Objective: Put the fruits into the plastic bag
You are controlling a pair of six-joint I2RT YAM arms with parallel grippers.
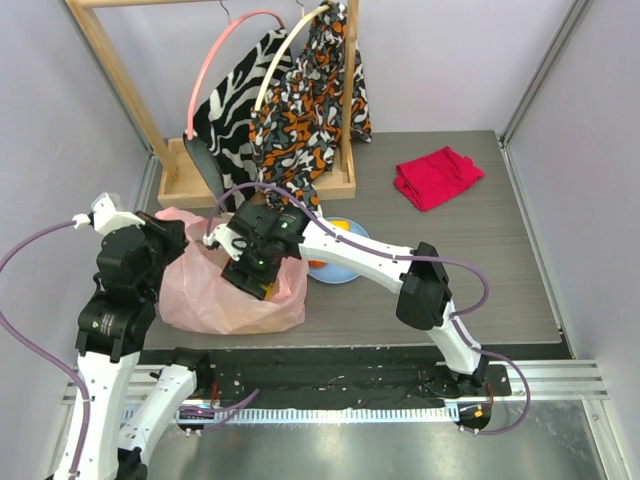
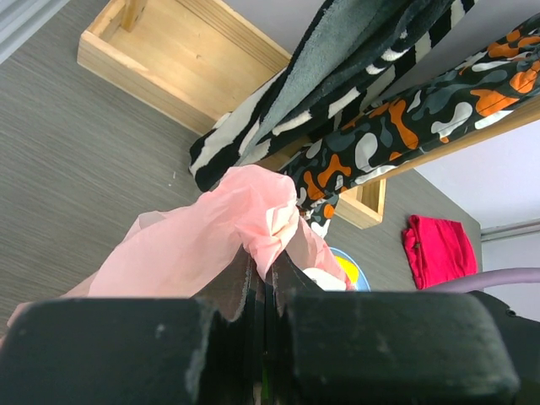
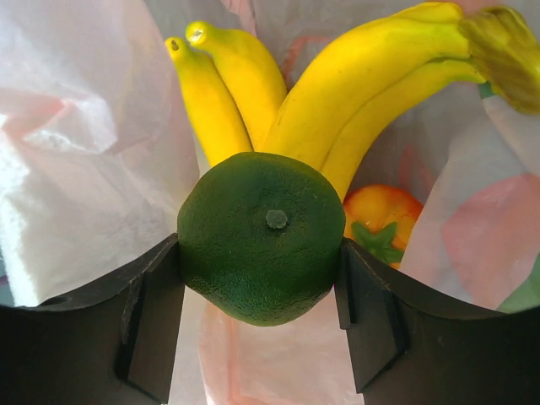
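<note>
Right arm [image 1: 365, 255] angled into plastic bag [image 1: 195, 300], fingers [image 3: 143, 337] gripping green fruit [image 3: 261, 240].

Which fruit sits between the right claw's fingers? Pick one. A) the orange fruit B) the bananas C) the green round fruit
C: the right wrist view shows the right claw clamped on the green round fruit, the bananas lying behind it in the plastic bag.

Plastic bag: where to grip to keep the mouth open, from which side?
Pinch a gathered fold of rim on the left of the plastic bag, coming from outside, as the left gripper does with shut jaws. The film is limp, and the right gripper with the green fruit fills the mouth.
</note>
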